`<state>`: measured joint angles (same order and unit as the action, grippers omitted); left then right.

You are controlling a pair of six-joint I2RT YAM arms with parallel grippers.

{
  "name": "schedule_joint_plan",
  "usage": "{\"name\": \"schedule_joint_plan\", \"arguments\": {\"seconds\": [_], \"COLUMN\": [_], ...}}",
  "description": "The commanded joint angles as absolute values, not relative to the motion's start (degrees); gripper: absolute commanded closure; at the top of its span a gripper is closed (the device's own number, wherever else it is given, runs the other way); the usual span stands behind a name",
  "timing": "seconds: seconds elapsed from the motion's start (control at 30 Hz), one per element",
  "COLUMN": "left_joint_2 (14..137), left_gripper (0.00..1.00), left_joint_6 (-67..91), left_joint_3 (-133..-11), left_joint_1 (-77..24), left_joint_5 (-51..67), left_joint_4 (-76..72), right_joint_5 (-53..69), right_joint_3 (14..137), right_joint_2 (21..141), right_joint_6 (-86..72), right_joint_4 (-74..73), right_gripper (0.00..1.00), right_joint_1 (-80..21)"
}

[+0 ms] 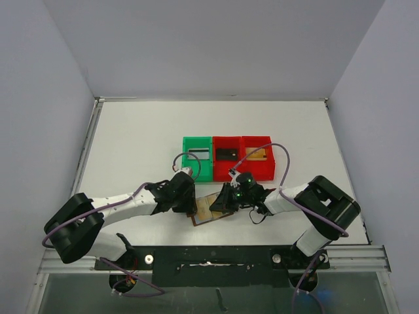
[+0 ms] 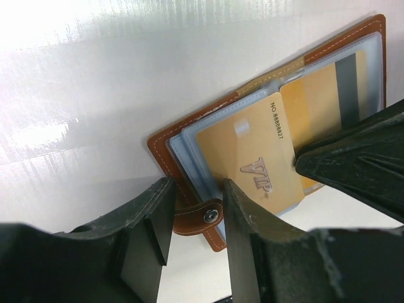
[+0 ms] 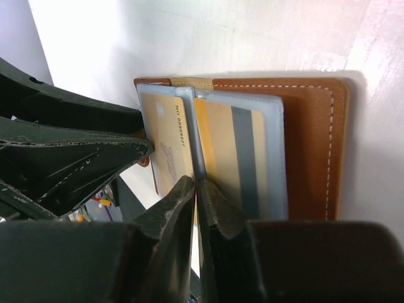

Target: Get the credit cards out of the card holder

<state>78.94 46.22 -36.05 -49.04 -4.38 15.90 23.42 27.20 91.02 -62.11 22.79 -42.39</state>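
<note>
Card holder (image 1: 213,209) lies open near the bins (image 1: 226,157), credit cards (image 2: 252,158) sleeved inside. Right gripper (image 3: 196,186) pinches the clear sleeve (image 3: 271,158); left gripper (image 2: 197,189), narrowed astride the snap tab (image 2: 199,218), grip unclear, should pin it before pulling.

White desk (image 1: 131,144), glossy, strong glare in the wrist views, metal trim along the left and far edges. Three open plastic bins sit on it in one row past centre, sides touching: green bin (image 1: 190,169) leftmost, middle red bin (image 1: 226,173), right red bin (image 1: 256,173). Brown leather card holder (image 1: 206,214) lies flat on the desk, nearer the front edge than the bins and apart from them. It is open, leather side down, clear sleeves (image 3: 274,164) facing up, snap tab (image 2: 201,218) sticking out at one edge. It sits skewed to the desk edges. Black mounting bar (image 1: 216,256) runs along the front edge.
</note>
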Motion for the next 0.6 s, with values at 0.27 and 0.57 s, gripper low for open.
{"name": "schedule_joint_plan", "arguments": {"seconds": [0.27, 0.57], "left_joint_2": [79.1, 78.8], "left_gripper": [0.67, 0.67], "left_joint_6": [45.5, 46.0], "left_joint_3": [-35.3, -35.0], "left_joint_1": [-49.1, -49.1], "left_joint_5": [-5.9, -5.5], "left_joint_4": [16.5, 15.9], "right_joint_5": [29.0, 30.0], "right_joint_3": [28.0, 28.9], "right_joint_2": [93.8, 94.2], "right_joint_6": [-63.4, -63.2], "right_joint_4": [31.0, 31.3], "right_gripper": [0.81, 0.82], "right_joint_1": [-41.7, -41.9]}}
